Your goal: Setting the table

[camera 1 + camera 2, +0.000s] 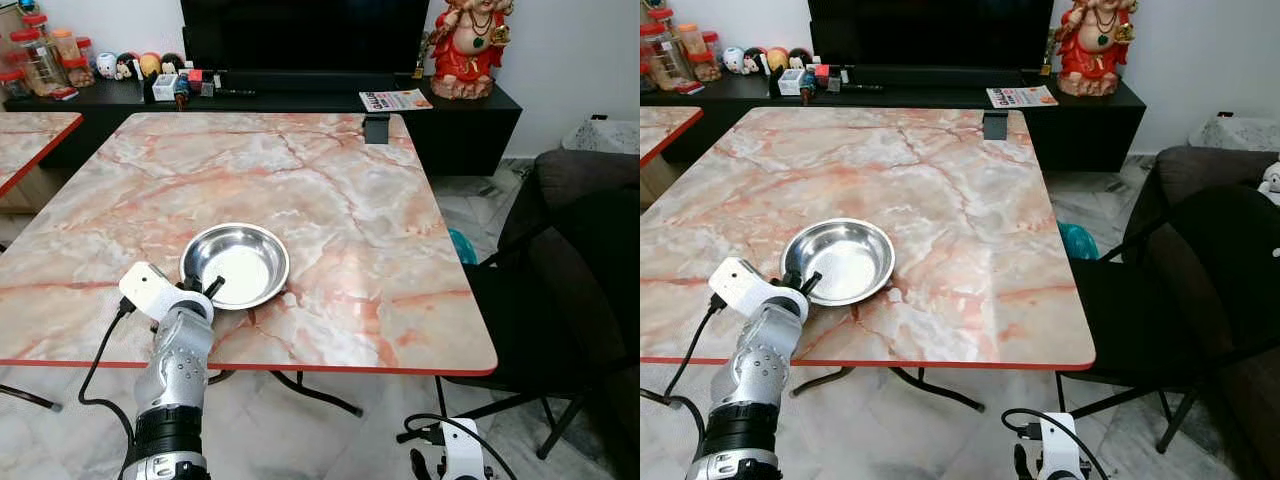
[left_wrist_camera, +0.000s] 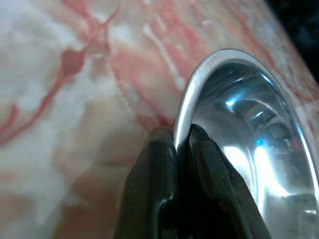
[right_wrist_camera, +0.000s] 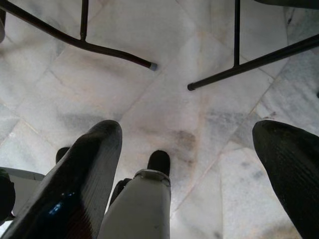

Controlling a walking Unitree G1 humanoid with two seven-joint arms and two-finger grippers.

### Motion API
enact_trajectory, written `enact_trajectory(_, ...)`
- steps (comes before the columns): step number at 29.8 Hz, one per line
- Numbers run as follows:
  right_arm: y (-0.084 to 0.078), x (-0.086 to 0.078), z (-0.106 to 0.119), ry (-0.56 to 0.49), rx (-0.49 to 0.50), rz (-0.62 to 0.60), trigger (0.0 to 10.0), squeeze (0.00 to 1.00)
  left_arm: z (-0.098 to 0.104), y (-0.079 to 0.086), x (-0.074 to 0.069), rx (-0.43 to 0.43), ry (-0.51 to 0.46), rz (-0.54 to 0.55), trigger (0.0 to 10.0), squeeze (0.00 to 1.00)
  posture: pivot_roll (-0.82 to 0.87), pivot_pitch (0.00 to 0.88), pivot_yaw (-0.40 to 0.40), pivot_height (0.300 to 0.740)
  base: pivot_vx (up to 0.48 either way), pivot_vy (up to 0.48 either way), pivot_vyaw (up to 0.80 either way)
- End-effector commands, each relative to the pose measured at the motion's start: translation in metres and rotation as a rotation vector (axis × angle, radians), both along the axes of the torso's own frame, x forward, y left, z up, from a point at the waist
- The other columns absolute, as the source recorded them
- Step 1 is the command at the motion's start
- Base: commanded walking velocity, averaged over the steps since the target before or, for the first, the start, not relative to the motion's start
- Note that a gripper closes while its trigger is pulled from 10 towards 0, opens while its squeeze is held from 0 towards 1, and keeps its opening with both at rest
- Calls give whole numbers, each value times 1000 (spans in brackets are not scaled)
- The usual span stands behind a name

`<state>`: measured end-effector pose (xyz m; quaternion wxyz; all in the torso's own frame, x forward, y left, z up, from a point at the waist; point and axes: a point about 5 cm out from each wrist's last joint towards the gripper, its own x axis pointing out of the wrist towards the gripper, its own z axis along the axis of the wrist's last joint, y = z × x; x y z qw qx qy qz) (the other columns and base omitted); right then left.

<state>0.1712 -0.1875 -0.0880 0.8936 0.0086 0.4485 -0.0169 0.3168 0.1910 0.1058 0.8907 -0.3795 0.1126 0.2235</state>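
Steel, thin and polished: a shallow round bowl (image 1: 234, 264) with a flat rolled rim sits on the marble-patterned table (image 1: 340, 200), nearer its front edge than its back and about midway between left and right. Inside is mirror-bright, reflecting the room; nothing in it.

Left gripper (image 2: 182, 142) reaches over the front edge, its two black fingers closed on the bowl's near rim, one finger inside the wall, one outside. The wrist view shows the rim edge pinched between the pads, bowl apparently resting on the tabletop.

Handling, as judged: light and stiff, not fragile, but slick. Smooth metal against smooth pads on a narrow lip is a poor hold; held from one side the bowl will want to swing or tip about the pinch. The glossy top gives little friction, so it should slide readily if dragged. The rim is the only practical place to take hold.

Table: pink-and-cream veined slab look, red edge band, rounded corners, thin black metal legs. A small dark object (image 1: 376, 128) stands by the back edge.

Right gripper (image 3: 184, 164) hangs low beside the table, fingers spread wide, holding nothing, over pale grey-veined floor tiles (image 3: 164, 64).
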Motion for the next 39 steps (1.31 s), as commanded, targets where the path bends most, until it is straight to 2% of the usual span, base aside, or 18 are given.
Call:
enact_trajectory(1, -2, 3, 2, -8, 0, -17, 10000, 0, -13, 2, -8, -18, 89, 17, 10000, 0, 46, 7, -7, 732, 0, 0, 0)
enact_trajectory(12, -2, 6, 3, -15, 2, -14, 10000, 0, -5, -5, -20, -36, 129, -12, 10000, 0, 55, 10, -10, 732, 0, 0, 0)
enact_trajectory(13, -1, 7, 3, -14, 4, -12, 10000, 0, -6, -5, -21, -43, 136, -12, 10000, 455, 55, 10, -10, 732, 0, 0, 0)
enact_trajectory(14, -1, 7, 3, -14, 5, -11, 10000, 0, -6, -5, -21, -45, 136, -12, 10000, 455, 55, 10, -10, 732, 0, 0, 0)
enact_trajectory(15, -1, 7, 3, -15, 8, -12, 10000, 0, -6, -6, -21, -50, 141, -11, 10000, 843, 53, 9, -10, 732, 0, 0, 0)
enact_trajectory(18, -1, 7, 3, -15, 9, -11, 10000, 0, -6, -6, -22, -44, 142, -11, 10000, 839, 52, 8, -10, 732, 0, 0, 0)
enact_trajectory(19, -1, 7, 3, -16, 10, -12, 10000, 0, -5, -7, -22, -43, 140, -13, 10000, 800, 51, 8, -10, 732, 0, 0, 0)
enact_trajectory(20, -1, 7, 3, -16, 10, -12, 10000, 0, -3, -6, -22, -28, 136, -16, 10000, 263, 53, 8, -11, 732, 0, 0, 0)
enact_trajectory(21, -1, 7, 3, -15, 10, -12, 10000, 0, -3, -6, -21, -16, 136, -18, 10000, 263, 53, 8, -11, 732, 0, 0, 0)
enact_trajectory(22, -1, 7, 3, -14, 11, -9, 10000, 0, -2, -3, -22, 42, 151, -16, 10000, 0, 52, 8, -11, 732, 0, 0, 0)
enact_trajectory(26, -1, 8, 3, -15, 14, -12, 10000, 0, 0, 2, -25, 95, 167, 9, 10000, 0, 52, 9, -11, 732, 0, 0, 0)
enact_trajectory(32, 0, 9, 4, -16, 17, -6, 10000, 0, 13, 8, -25, 174, 129, 24, 10000, 0, 60, 6, -17, 732, 0, 0, 0)
enact_trajectory(38, 1, 12, 5, -23, 20, -3, 10000, 0, 16, 8, -25, 138, 116, 17, 10000, 0, 63, 5, -18, 732, 0, 0, 0)
enact_trajectory(39, 2, 13, 6, -24, 21, -3, 10000, 0, 15, 8, -25, 134, 119, 17, 10000, 651, 62, 4, -17, 732, 0, 0, 0)
